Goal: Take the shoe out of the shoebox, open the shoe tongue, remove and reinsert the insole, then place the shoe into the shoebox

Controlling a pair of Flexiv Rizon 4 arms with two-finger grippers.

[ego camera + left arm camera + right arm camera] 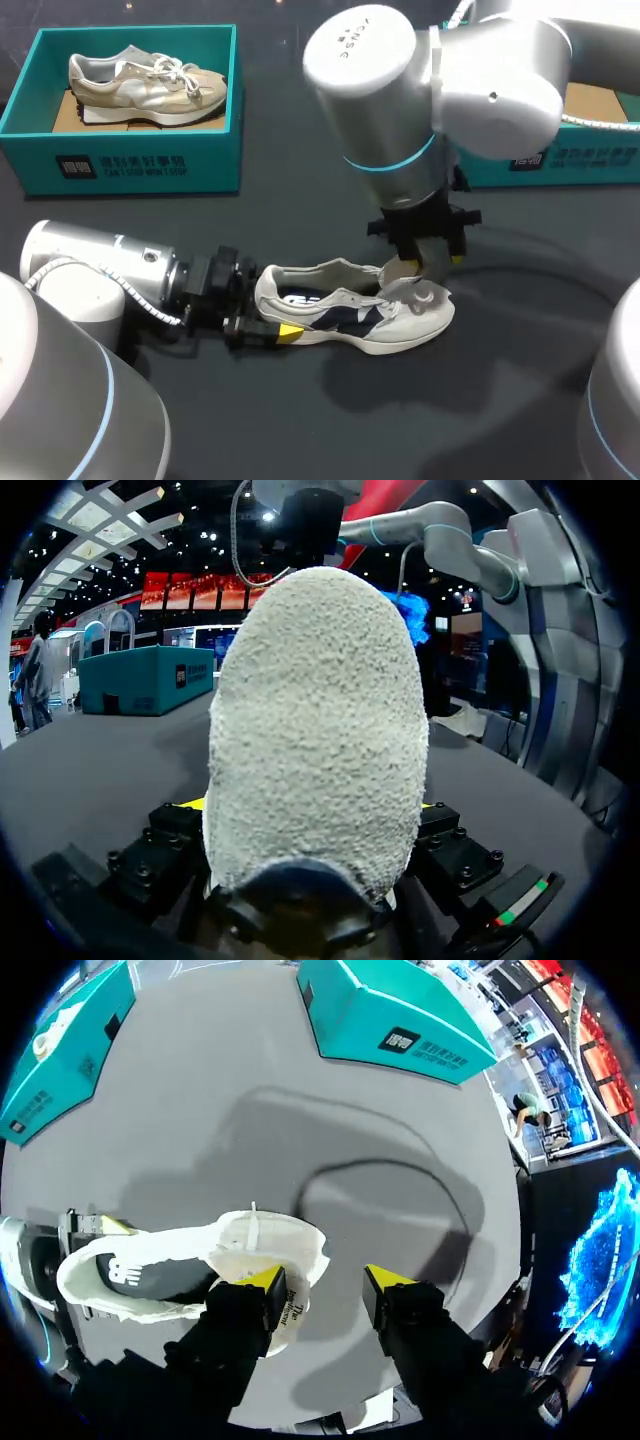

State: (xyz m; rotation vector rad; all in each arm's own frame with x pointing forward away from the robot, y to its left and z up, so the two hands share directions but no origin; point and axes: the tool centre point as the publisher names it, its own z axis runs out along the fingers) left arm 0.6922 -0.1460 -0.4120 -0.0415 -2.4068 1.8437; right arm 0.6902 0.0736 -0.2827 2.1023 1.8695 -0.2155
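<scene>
Step judged in hand: tongue opening, insole removal pending. White-and-navy mesh sneaker (350,318) laid on dark tabletop (300,420), heel pinched by left gripper (262,328) jaws. Right gripper (325,1280) jaws spread, one finger at tongue. Next: tongue to be pinched, lifted up.

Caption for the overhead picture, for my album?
Left pincer grips the heel of the shoe; right pincer hovers open over its tongue.
</scene>
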